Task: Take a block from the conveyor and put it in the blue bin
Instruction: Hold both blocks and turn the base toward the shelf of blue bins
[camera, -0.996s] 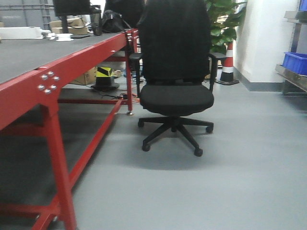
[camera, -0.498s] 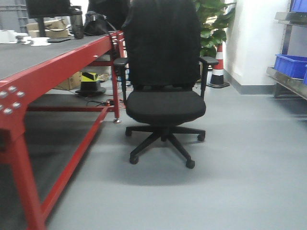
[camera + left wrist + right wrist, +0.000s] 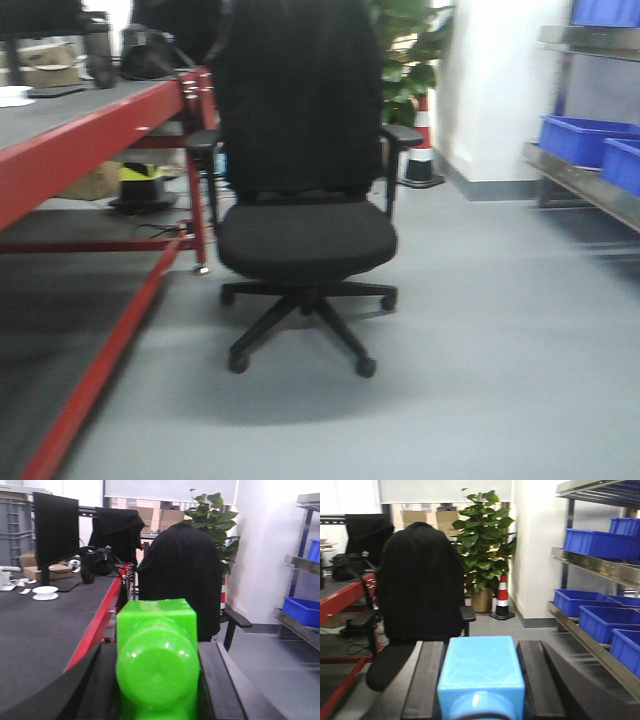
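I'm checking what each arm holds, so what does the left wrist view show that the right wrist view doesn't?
Only the left wrist view: a green block clamped in the left gripper, and a monitor. Only the right wrist view: a light blue block in the right gripper. Both: the black chair, the plant, blue bins.

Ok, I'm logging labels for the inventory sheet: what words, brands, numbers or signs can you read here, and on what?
None can be read.
The green block and the light blue block show bare faces.
The cardboard boxes, blue bins, monitor and striped cone carry no legible print; any marks are too blurred to tell.
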